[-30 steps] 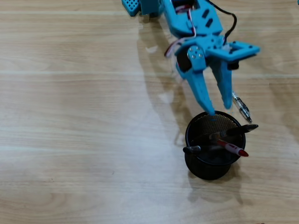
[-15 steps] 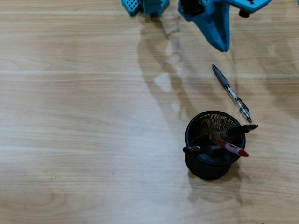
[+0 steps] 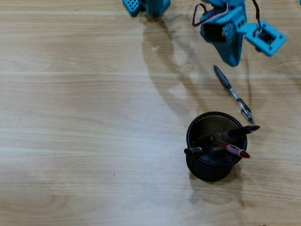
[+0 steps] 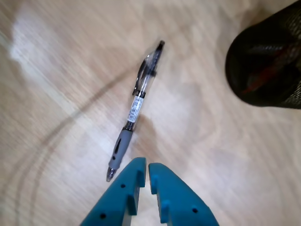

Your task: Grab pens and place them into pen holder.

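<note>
- My end effector [image 4: 144, 170] has its two blue fingers nearly pressed together, only a thin slit between them, and nothing in its grip.
- In the wrist view it hangs just beside the grey grip end of the grey and clear pen [image 4: 136, 109], which lies flat and diagonal on the worktop [image 3: 84, 117]. I judge I'm lined up over that end to take this one next, but the fingers would have to spread first.
- In the overhead view that pen [image 3: 233, 93] lies between the end effector [image 3: 232, 59] and the pen holder [image 3: 194, 141], its far tip just beside the rim.
- Three pens already lean inside the holder: the red pen [image 3: 233, 150], a black pen [image 3: 239, 131], and one more whose dark end [image 3: 193, 151] pokes over the rim. They rest tilted because the cup is much wider than they are.
- The holder is black wire mesh with a solid rim; the worktop is pale, glossy wood grain; the fingers look like matte printed plastic.
</note>
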`<state>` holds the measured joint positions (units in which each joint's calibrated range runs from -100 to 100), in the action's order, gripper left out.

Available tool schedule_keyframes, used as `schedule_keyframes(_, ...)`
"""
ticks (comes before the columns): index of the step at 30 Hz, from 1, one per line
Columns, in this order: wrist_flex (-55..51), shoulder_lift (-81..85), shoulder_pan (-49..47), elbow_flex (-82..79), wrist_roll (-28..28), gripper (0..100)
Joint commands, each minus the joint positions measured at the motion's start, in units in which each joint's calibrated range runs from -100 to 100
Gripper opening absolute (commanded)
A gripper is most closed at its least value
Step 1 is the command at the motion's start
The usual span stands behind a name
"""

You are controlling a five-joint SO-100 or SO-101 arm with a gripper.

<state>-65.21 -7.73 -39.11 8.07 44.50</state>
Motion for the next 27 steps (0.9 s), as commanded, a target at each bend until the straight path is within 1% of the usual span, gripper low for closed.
schedule_keyframes(1, -2.3, -3.6, -1.4, 3.4, 3.8, 2)
schedule_keyframes(4, -2.4, -4.7, -1.5, 3.3, 4.6, 3)
schedule_keyframes(7, -4.7, -5.0, -1.7, 3.7, 5.6, 4)
schedule_keyframes(12, -12.3, -4.3, -4.3, 5.8, 6.8, 15)
schedule_keyframes(15, -14.3, -4.7, -6.5, 6.4, 8.4, 18)
schedule_keyframes(21, -13.6, -7.3, -8.7, 6.6, 10.6, 18)
schedule_keyframes(27, -5.4, -15.2, -7.8, 10.1, 10.3, 19)
